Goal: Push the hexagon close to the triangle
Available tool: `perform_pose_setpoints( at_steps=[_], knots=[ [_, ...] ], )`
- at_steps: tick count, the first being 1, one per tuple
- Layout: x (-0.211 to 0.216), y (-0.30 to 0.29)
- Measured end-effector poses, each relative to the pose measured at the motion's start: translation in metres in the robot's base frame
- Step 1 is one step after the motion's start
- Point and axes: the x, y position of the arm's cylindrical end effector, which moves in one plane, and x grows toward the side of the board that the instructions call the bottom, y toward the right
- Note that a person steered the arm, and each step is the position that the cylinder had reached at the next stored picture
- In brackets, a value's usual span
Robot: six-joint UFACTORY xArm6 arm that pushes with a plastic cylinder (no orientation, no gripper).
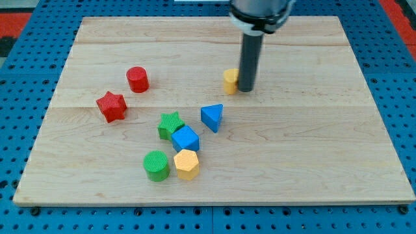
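On a pale wooden board [364,130] laid over a blue pegboard surface [19,130], my tip [246,90] stands near the view's top centre, touching or just beside the right face of a small yellow block [229,79] whose shape is partly hidden by the rod. The arm carries no claw, only the dark rod [249,62], so nothing is clenched or grasped.

The yellow hexagon [186,164] sits low on the board, left of centre, near the view's bottom edge but with a strip of bare wood below it. It touches or nearly touches the blue cube [185,139] just above it, and the green cylinder [156,165] stands just beside it on the view's left. The green star [170,125] presses against the cube's upper left.

The blue triangle [212,117] lies up and to the right of the hexagon, apart from the cube, between the cluster and my tip.

A red star [111,106] and red cylinder [137,78] stand well apart toward the view's left. The board's right half is open wood out to its edge.

No containers show in the camera view.
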Motion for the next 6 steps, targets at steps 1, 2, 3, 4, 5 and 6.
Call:
perform_pose_setpoints(
  at_steps=[1,2,3,4,5,6],
  knots=[
    [0.004,-0.048],
    [0.08,0.031],
    [0.165,0.012],
    [0.183,-0.066],
    [0.183,-0.1],
    [0.179,-0.126]
  ],
)
